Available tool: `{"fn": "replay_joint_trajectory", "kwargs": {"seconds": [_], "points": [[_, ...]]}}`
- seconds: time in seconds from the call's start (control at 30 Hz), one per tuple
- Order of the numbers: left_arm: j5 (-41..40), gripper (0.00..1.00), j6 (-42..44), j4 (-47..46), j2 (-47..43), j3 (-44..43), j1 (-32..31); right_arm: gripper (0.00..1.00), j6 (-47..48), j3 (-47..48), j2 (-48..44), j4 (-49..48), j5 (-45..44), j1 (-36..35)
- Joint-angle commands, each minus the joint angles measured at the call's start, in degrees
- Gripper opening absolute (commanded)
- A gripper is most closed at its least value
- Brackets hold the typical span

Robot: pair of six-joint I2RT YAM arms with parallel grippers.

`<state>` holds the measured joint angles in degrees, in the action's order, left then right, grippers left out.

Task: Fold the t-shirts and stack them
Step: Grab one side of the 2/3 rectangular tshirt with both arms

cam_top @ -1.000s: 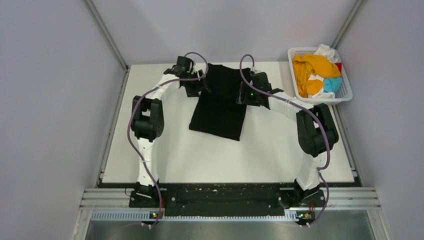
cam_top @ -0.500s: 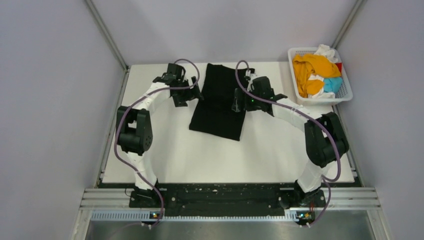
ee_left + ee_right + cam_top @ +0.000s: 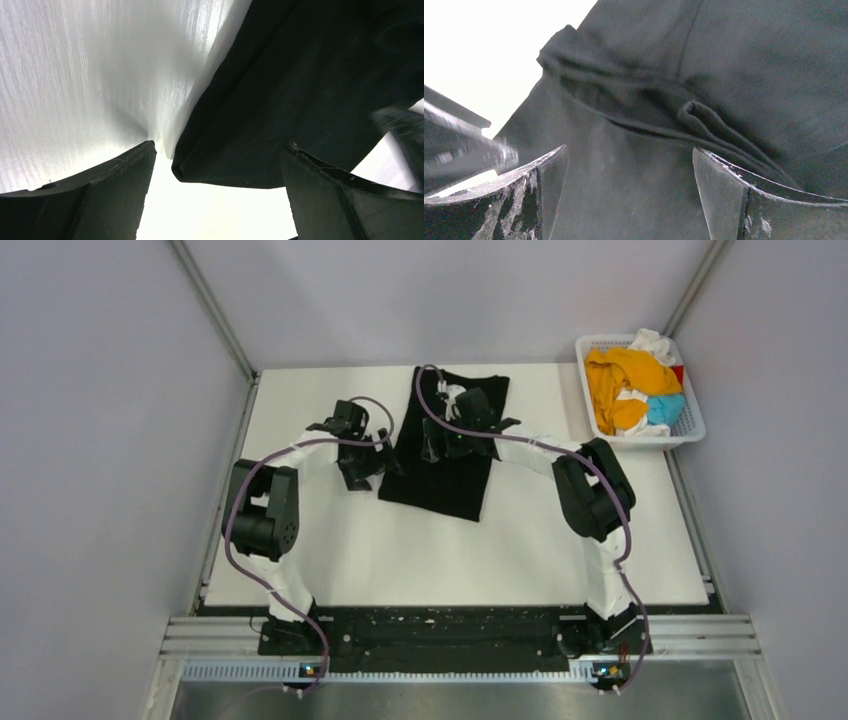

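A black t-shirt (image 3: 446,485) lies folded into a long strip on the white table (image 3: 330,550), toward the back. My left gripper (image 3: 370,464) hangs open just off its left edge. In the left wrist view the left gripper (image 3: 218,145) frames the black t-shirt's near corner (image 3: 260,125), and nothing is held. My right gripper (image 3: 438,445) hovers open over the middle of the strip. In the right wrist view the right gripper (image 3: 629,150) stands wide above the black t-shirt's creased fold (image 3: 649,105). Orange (image 3: 625,380), white (image 3: 652,343), light blue (image 3: 665,408) and red (image 3: 678,373) t-shirts are heaped together.
The coloured shirts sit in a white lattice basket (image 3: 690,425) at the table's back right corner. Grey walls close in the table on the left, right and back. A black rail (image 3: 440,635) carries both arm bases along the near edge.
Both grippers have opened and let go of the black t-shirt. The left one drew back toward me, off the cloth. The right one swung left over the shirt.
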<state>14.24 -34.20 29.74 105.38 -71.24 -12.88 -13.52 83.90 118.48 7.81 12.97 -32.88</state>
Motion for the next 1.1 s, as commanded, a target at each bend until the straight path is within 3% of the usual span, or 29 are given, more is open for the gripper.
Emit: {"fn": "replay_joint_trajectory", "kwargs": {"seconds": [0.0,0.13,0.23,0.43,0.57,0.73,0.87,1.07], "points": [[0.70,0.99,-1.31,-3.39,-1.54,1.05,0.13,0.93,-1.54,9.66,2.89,-4.92,-6.32,3.49],[1.41,0.99,-1.40,-3.41,-0.76,1.86,0.14,0.93,-4.32,13.30,5.87,-2.68,-5.20,7.12],[1.07,0.95,-1.32,-3.38,-0.12,2.17,0.14,0.93,-0.55,9.06,1.16,-4.15,-3.76,7.60],[-0.06,0.70,-1.53,-3.19,1.49,2.35,0.14,0.93,5.42,-9.70,-13.74,-9.86,0.62,7.10],[-0.88,0.59,-2.06,-2.85,3.44,2.12,0.10,0.93,11.01,-20.33,-21.75,-4.69,-0.26,3.42],[-0.66,0.38,-2.44,-2.38,4.57,2.19,0.12,0.92,15.62,-25.95,-28.32,-0.05,-9.17,-3.01],[-1.54,0.20,-2.98,-2.77,3.10,4.38,0.14,0.90,13.88,-27.54,-30.14,2.24,-8.40,-3.38],[-3.01,0.17,-2.78,-1.74,1.60,5.47,0.14,0.88,17.17,-28.60,-29.09,6.35,-7.62,-6.40]]}}
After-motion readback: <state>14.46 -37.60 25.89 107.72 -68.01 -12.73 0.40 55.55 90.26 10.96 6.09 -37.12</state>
